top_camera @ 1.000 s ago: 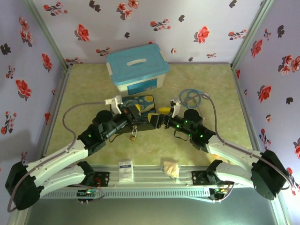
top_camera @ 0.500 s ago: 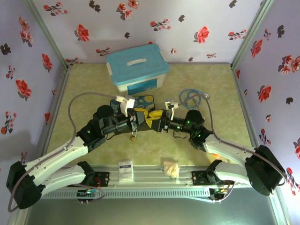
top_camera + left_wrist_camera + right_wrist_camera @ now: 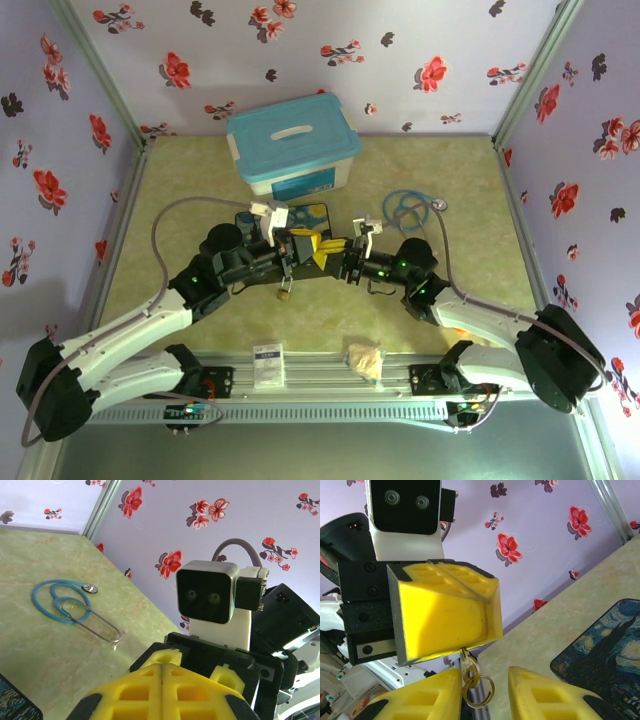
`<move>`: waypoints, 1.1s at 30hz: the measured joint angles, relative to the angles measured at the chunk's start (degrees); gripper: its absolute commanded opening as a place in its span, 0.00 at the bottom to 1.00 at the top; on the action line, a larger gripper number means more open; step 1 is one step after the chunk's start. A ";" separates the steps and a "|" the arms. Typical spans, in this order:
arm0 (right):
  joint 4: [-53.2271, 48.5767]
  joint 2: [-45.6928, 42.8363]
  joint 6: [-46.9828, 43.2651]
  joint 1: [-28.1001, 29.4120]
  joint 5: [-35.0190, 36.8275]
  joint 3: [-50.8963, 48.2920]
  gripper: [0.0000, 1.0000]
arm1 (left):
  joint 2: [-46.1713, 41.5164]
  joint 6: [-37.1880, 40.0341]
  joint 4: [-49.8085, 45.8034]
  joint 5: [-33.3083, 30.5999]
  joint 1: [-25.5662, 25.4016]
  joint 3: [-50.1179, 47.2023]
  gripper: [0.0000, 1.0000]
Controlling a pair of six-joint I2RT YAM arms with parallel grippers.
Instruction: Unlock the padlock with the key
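My left gripper (image 3: 305,247) (image 3: 470,592) is shut, its yellow pads (image 3: 162,690) pressed flat together. Out of the lower edge of those pads hangs the key (image 3: 470,666), a small metal key with a split ring through its bow. My right gripper (image 3: 338,258) (image 3: 480,695) faces it head-on and stands open. The key and ring hang between its two yellow fingers (image 3: 420,700), close to the left one; I cannot tell if they touch. The small brass padlock (image 3: 284,292) lies on the table under the left arm's wrist, apart from both grippers.
The dark starry-night box (image 3: 312,214) (image 3: 605,650) sits just behind the grippers. A blue-lidded plastic bin (image 3: 293,145) stands at the back. A blue stethoscope (image 3: 405,207) (image 3: 70,605) lies to the right. A small card (image 3: 267,363) and a crumpled wad (image 3: 365,358) lie on the front rail.
The left gripper has swung up and to the right, away from the padlock. The right gripper has moved left to meet it. The two now stand tip to tip.
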 measured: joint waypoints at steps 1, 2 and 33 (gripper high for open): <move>0.37 0.20 0.15 0.07 -0.04 -0.07 0.27 | 0.00 -0.04 0.20 0.04 0.00 -0.11 0.00; 0.74 0.33 0.24 0.07 -0.07 -0.07 0.25 | 0.00 -0.20 0.37 0.07 0.00 -0.20 0.00; -29.16 -5.44 -8.48 0.33 22.62 -1.62 0.01 | -4.74 -5.22 -13.70 -16.41 0.24 -7.41 0.73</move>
